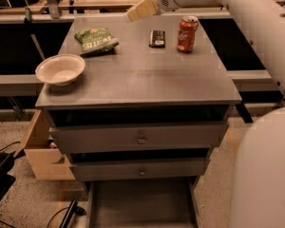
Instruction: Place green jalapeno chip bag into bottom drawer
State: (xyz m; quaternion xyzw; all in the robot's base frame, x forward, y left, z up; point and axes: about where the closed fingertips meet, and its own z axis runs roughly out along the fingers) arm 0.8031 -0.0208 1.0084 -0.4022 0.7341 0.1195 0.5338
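1. The green jalapeno chip bag (96, 39) is found lying flat on the cabinet top (142, 84), at its back left corner, lettering uppermost.
2. The bag is held by nothing; it rests well apart from the bottom drawer (142, 204).
3. The bottom drawer is seen pulled out at floor level, below the two knobbed drawers, its grey tray exposed from above.
4. The gripper (141, 9) is located above the back edge of the cabinet top, just to the right of the bag and higher than it, not touching it. It is pointed down and to the left, towards the bag.
5. Whether the gripper is set wide or narrow cannot be told from this view.
6. The white arm (247, 13) is seen reaching in from the upper right.
7. A white bowl (60, 69) is noted at the left edge of the top, in front of the bag and apart from it.
8. A small dark flat object (156, 38) is recorded to the right of the bag, with an upright red can (187, 33) just beside it on the right.
9. The top drawer (138, 137) and middle drawer (140, 169) are observed nearly closed.
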